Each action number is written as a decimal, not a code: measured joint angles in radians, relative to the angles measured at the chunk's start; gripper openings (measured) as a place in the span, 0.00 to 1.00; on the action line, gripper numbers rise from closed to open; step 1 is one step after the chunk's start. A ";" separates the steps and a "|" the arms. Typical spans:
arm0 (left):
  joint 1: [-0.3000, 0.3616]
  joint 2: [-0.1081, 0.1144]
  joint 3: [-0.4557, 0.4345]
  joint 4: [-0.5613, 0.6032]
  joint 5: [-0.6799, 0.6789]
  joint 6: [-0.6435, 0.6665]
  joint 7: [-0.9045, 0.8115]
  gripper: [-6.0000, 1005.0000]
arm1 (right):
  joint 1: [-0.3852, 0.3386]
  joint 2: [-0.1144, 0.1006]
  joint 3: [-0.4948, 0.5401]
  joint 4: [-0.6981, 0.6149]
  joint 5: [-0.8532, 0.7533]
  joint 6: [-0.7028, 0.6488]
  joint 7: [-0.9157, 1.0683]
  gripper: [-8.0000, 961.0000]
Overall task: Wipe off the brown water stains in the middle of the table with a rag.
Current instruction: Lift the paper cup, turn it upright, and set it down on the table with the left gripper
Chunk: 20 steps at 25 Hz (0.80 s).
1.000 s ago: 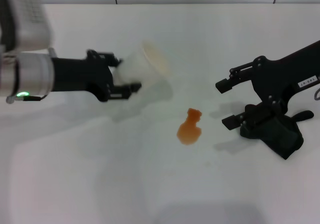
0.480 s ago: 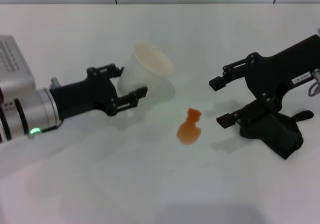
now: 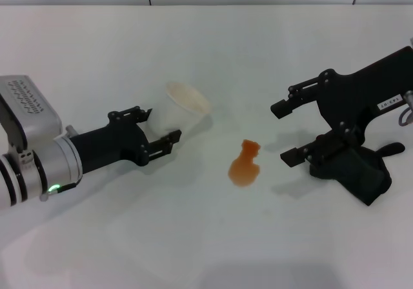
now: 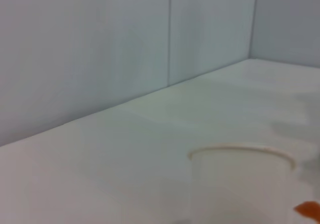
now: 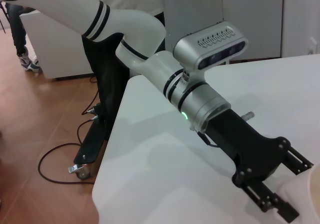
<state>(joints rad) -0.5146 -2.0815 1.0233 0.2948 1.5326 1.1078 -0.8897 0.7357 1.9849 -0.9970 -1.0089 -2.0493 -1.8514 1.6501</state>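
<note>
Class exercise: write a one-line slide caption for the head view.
Left gripper holding a white cup, right gripper open above the rag, brown stain between them on the table.

Orange-brown water stains (image 3: pixel 244 165), translucent, vase-shaped with narrow top and rounder bottom, pooled mid-way across plain white table (image 3: pixel 193 237). Black rag (image 3: pixel 360 173), crumpled in irregular folds, lying flat on the tabletop well right of the stain.
</note>
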 joint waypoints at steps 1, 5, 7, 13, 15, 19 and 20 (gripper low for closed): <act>0.000 0.000 0.000 -0.002 -0.002 -0.008 0.004 0.63 | 0.000 0.000 0.000 0.000 0.000 0.000 -0.001 0.89; -0.014 -0.001 -0.001 -0.034 -0.010 -0.040 0.039 0.63 | -0.001 0.000 0.000 0.001 0.000 0.000 -0.008 0.89; -0.018 -0.002 -0.001 -0.047 -0.009 -0.044 0.053 0.63 | -0.002 0.000 0.001 0.001 0.000 0.000 -0.008 0.89; -0.011 -0.002 0.000 -0.043 -0.012 -0.039 0.060 0.62 | -0.012 -0.004 0.003 0.001 0.000 0.000 -0.009 0.89; -0.006 -0.003 0.001 -0.043 -0.026 -0.039 0.065 0.62 | -0.015 -0.006 0.003 0.001 0.000 0.000 -0.009 0.89; 0.002 -0.003 0.003 -0.041 -0.057 -0.037 0.077 0.66 | -0.016 -0.006 0.001 0.001 0.000 0.000 -0.009 0.89; 0.003 -0.003 0.003 -0.041 -0.058 -0.037 0.078 0.68 | -0.016 -0.006 0.001 0.001 0.000 0.000 -0.010 0.89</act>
<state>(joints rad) -0.5117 -2.0846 1.0266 0.2534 1.4742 1.0711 -0.8121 0.7193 1.9787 -0.9959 -1.0077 -2.0494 -1.8515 1.6402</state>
